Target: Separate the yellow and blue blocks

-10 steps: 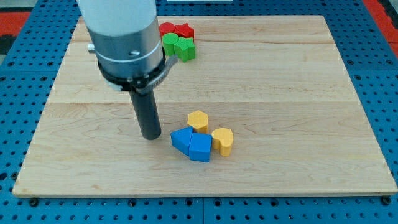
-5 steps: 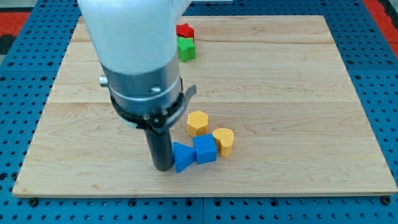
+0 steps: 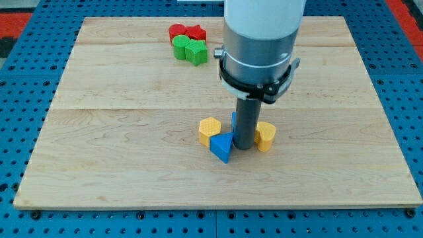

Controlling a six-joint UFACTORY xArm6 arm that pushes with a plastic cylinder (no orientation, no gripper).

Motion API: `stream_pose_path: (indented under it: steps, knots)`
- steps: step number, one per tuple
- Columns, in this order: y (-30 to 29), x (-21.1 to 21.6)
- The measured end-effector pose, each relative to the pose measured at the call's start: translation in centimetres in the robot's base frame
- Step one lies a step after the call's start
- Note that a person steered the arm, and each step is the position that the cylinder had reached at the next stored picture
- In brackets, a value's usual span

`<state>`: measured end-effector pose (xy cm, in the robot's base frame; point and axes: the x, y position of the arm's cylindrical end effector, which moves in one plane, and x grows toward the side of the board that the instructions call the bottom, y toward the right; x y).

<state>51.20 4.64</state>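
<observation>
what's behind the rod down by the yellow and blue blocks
A sliver of a second blue block shows at the rod's left edge above the blue triangle; the rest is covered.

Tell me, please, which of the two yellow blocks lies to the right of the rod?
The rounded yellow block, beside my tip on the view's right. The yellow hexagon sits on the view's left, next to the blue triangle.

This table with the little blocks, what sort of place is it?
Probably a robotics lab bench: a wooden board on a blue perforated base, and small coloured blocks like the yellow rounded block beside my tip.
</observation>
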Motion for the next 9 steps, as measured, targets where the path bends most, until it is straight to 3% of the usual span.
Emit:
stream_pose_path:
  steps: [3, 4, 6, 7, 8, 9]
  knots:
    - [1.0, -7.5]
    - [7.6, -8.2]
    - [-1.4, -9.9]
    - [2.2, -9.8]
    - [6.5, -4.1]
    - [3.2, 1.5]
